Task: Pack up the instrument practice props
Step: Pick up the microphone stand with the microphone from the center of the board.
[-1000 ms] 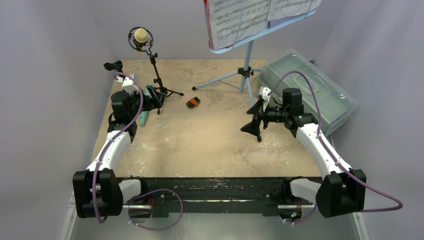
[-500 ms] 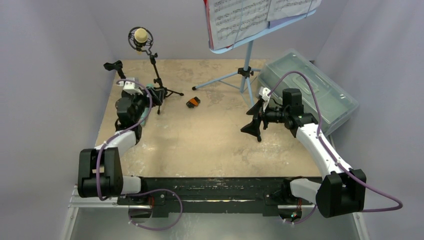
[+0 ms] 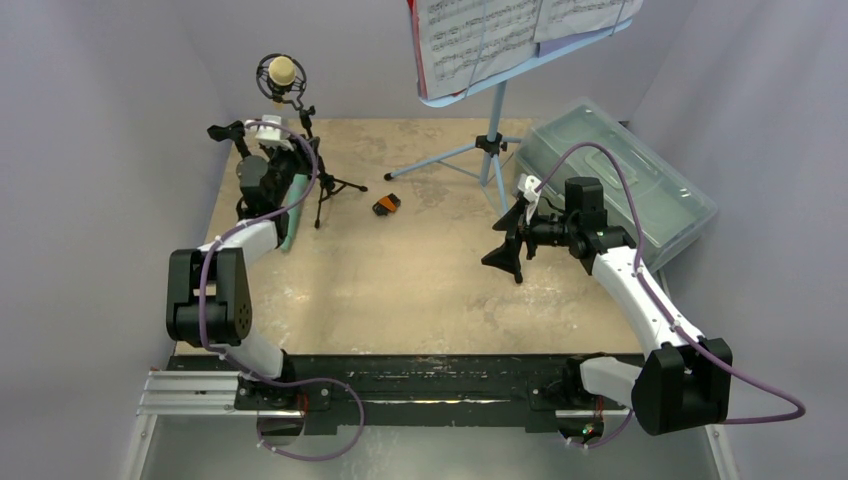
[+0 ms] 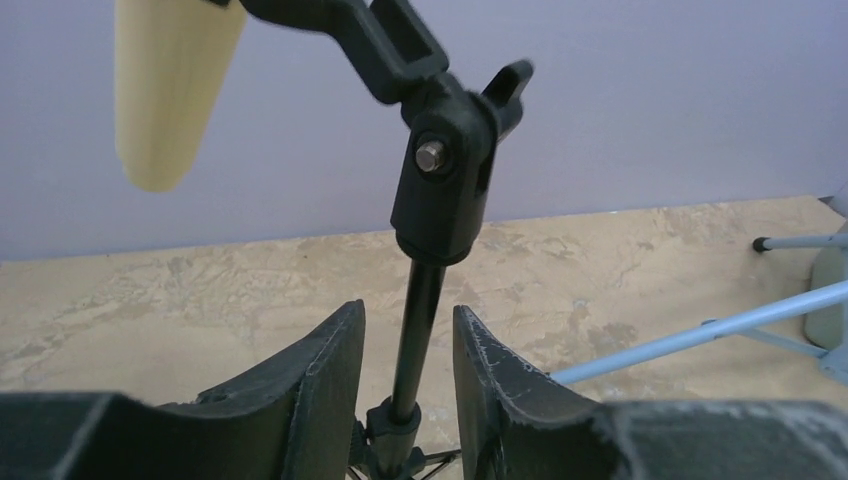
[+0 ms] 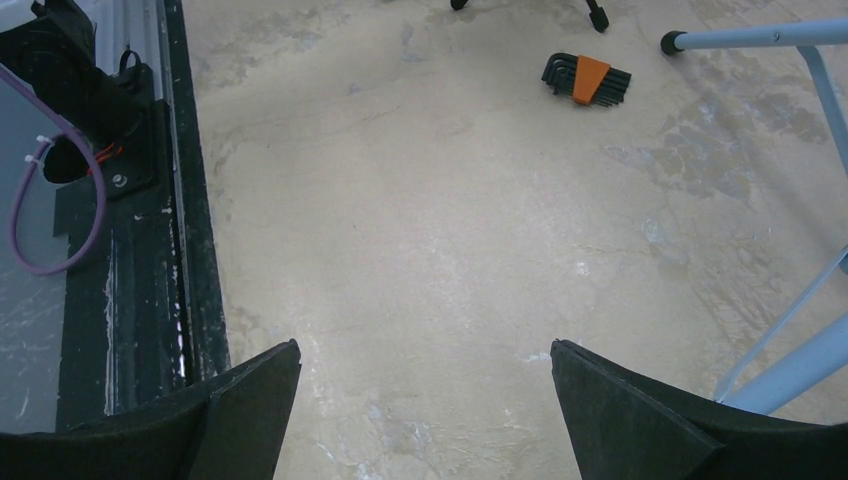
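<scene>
A beige microphone sits in the clip of the black tripod at the back left. My left gripper straddles the tripod's thin pole. Its jaws are narrow but open, with a small gap on each side of the pole. A teal microphone lies on the table, partly hidden under the left arm. The light-blue music rack stands at the back with music sheets on it. My right gripper hangs wide open over bare table, holding nothing.
A translucent grey-green box with its lid on stands at the right, behind the right arm. An orange-and-black hex key set lies mid-table. A black clip piece sits at the far left. The rack's legs pass near the right gripper.
My left arm has swung away from me to the tripod, and its jaws have narrowed around the pole. The right arm has not moved.
</scene>
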`<state>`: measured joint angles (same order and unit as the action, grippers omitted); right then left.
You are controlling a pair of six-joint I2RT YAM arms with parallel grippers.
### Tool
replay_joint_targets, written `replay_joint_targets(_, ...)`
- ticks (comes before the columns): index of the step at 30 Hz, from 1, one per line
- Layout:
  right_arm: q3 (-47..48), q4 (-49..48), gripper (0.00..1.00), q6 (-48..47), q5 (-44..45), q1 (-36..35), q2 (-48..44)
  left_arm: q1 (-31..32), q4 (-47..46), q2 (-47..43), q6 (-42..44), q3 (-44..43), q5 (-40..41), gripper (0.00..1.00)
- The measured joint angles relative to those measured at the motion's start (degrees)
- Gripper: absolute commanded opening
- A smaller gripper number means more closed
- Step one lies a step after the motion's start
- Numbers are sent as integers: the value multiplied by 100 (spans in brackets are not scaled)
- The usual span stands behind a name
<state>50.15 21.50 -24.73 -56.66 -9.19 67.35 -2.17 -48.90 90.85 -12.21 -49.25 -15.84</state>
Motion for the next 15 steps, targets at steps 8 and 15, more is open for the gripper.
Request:
replay_joint_targets(8, 7, 39, 99, -46, 0, 0, 13, 15, -149, 590, 188, -184, -219, 20)
replay_joint_targets(15, 9, 59, 99, -107, 0, 0, 13, 52, -284, 662, 433, -251, -507, 0)
